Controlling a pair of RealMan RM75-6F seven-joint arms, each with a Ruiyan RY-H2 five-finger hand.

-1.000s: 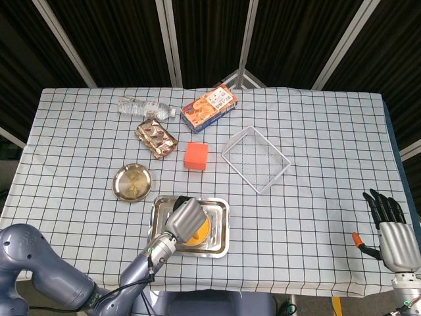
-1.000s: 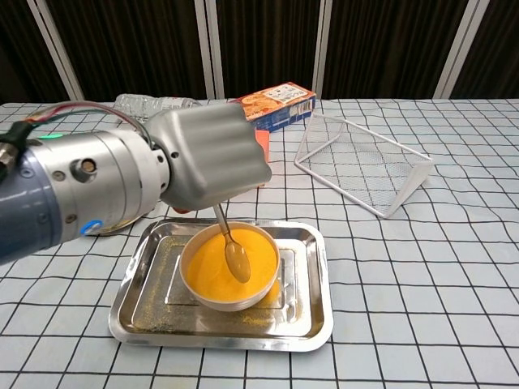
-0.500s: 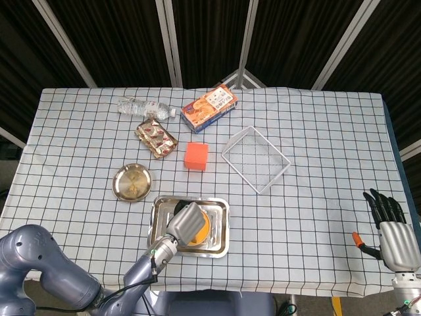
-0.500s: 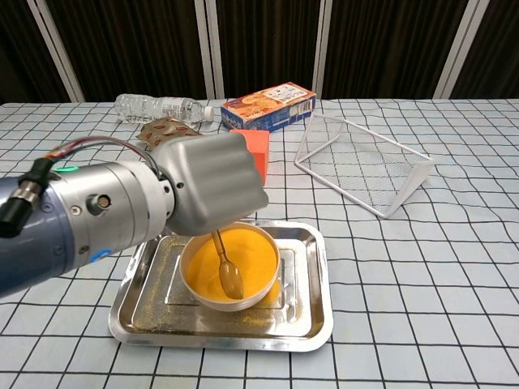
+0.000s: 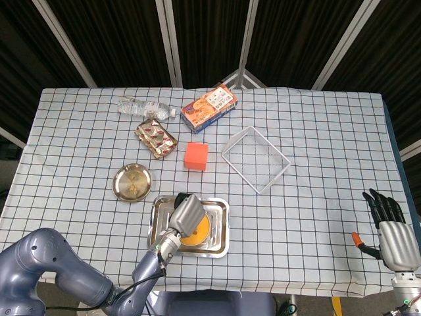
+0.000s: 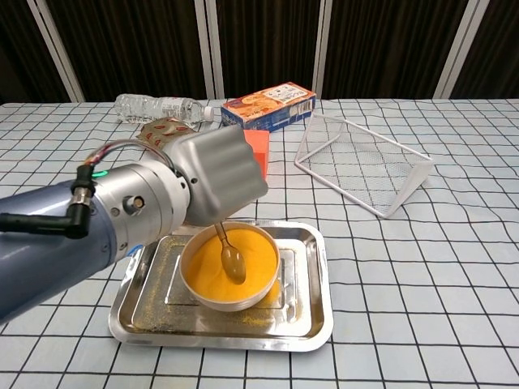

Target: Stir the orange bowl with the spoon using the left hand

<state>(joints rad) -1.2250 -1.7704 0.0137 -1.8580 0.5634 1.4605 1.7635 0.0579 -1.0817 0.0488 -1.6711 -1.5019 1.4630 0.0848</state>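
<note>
**STIR IN PROGRESS: SPOON IN BOWL, LEFT HAND ABOVE**

Table point(image 5: 316, 217): checked cloth, carries all items. Wire basket point(image 6: 362, 168) sits right of centre, well apart from the work area.

Steel tray point(image 6: 304, 324): near front edge, holds the bowl. Yellow powder scattered on the tray floor, so spill is a risk if the stir runs wide.

Left hand point(image 6: 219, 174): directly above the bowl's rear-left rim, fingers clenched around the spoon handle top; exact finger contact hidden by the back of the hand.

Right hand point(image 5: 393, 234): far right edge of table, fingers spread, holding nothing.

Orange bowl point(image 6: 230, 266): centred in tray, filled w/ orange-yellow powder approx. to rim. Judged light; likely to slide on the smooth tray if the spoon pushes the wall. Keep strokes in the middle.

Spoon point(image 6: 229, 253): thin, stiff, metal-looking, prob. slippery. Handle runs down and fwd from under the fingers; head lies on the powder near bowl centre, below and in front of the hand. Hold point: upper handle, as gripped now. Firm grip req'd to stop twist.
</note>
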